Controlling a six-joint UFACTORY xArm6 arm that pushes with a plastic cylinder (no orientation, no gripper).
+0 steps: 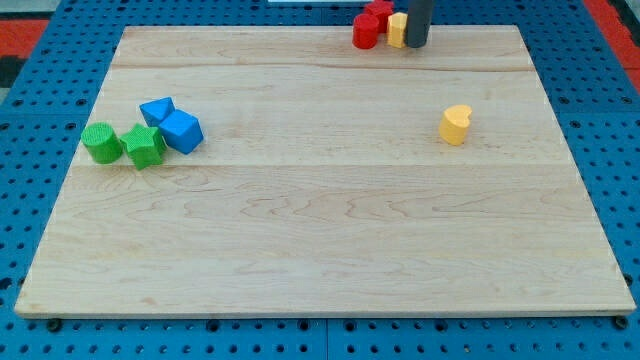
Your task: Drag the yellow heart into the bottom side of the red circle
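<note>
Camera view shows your dark rod at the view's top edge; my tip [416, 45] has no jaws and holds nothing, resting just right of a small yellow block [397, 29] beside the red circle block [365, 32] and another red block [378, 12]. Your target, the yellow heart block [455, 124], lies apart, below and to the view's right of the tip and the circle. You would need to get beyond it to drive it up-left. Pale wooden board [320, 250] is flat; green blocks [124, 144] and blue blocks [171, 124] sit far left, well clear

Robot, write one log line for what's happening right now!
my tip: view's top, beside yellow block | yellow heart: untouched, apart | red circle: top edge
</note>
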